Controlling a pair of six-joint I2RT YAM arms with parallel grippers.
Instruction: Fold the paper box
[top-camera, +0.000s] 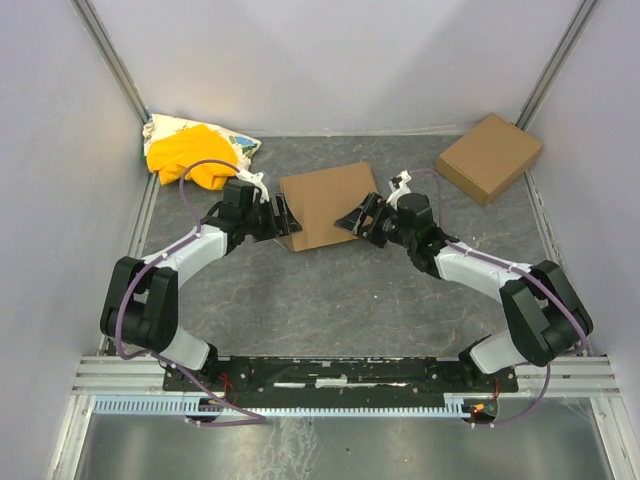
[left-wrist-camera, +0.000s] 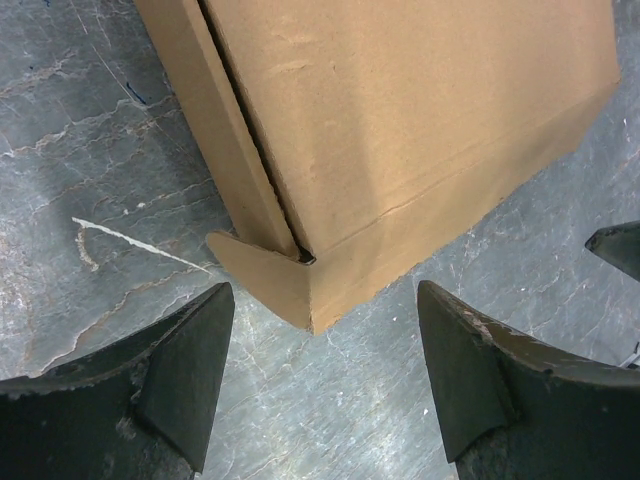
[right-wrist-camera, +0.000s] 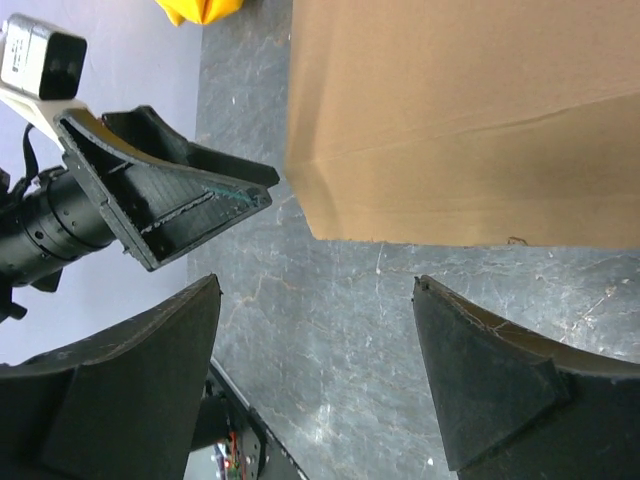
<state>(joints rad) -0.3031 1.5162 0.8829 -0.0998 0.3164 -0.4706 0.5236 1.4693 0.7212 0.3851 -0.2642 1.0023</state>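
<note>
**Box closing: one flap corner left out**

Your paper box (top-camera: 328, 205) lay mid-table between the left gripper (top-camera: 283, 220) and right gripper (top-camera: 355, 218), both wide open and empty. The flap corner (left-wrist-camera: 250, 262) poked out; your next move probably called for tucking it

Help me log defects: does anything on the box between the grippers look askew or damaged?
Yes. At the near corner of the paper box, a flap tip pokes out from the side, leaving a dark gap; not tucked flush.
</note>
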